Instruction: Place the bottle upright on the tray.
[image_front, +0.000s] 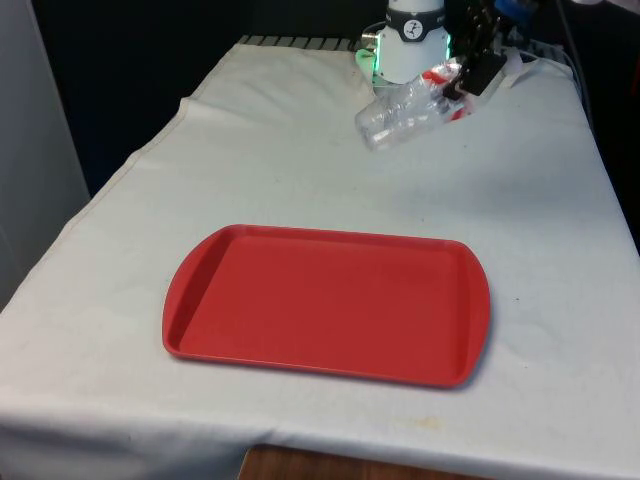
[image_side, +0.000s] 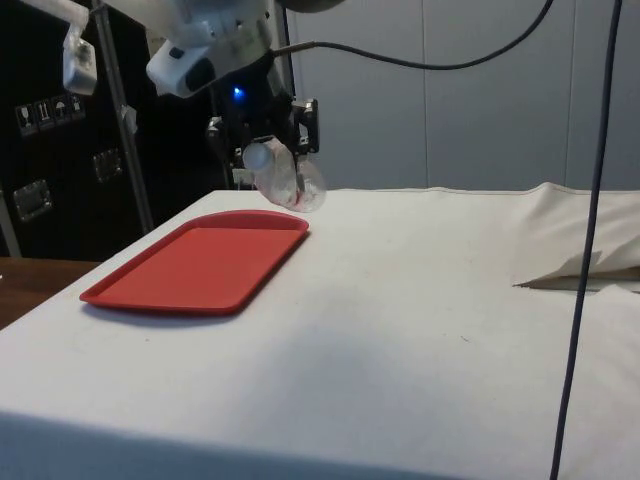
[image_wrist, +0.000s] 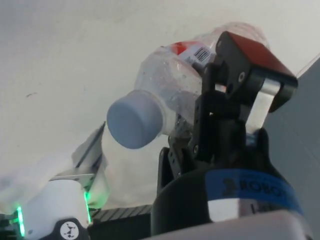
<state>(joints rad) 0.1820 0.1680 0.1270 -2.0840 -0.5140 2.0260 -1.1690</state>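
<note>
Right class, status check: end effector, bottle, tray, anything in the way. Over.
End effector shut on clear bottle, held off the cloth, lying tilted, not upright. Red tray bare, nearer the camera in the front view. Nothing between them on the white cloth.

White cloth (image_front: 300, 160) covers table; black cable (image_side: 590, 230) hangs; dark cabinets (image_side: 50, 150) behind.

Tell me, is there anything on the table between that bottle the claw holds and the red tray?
Nothing: in the front view only bare white cloth lies between the held bottle and the tray; the side view agrees.
</note>
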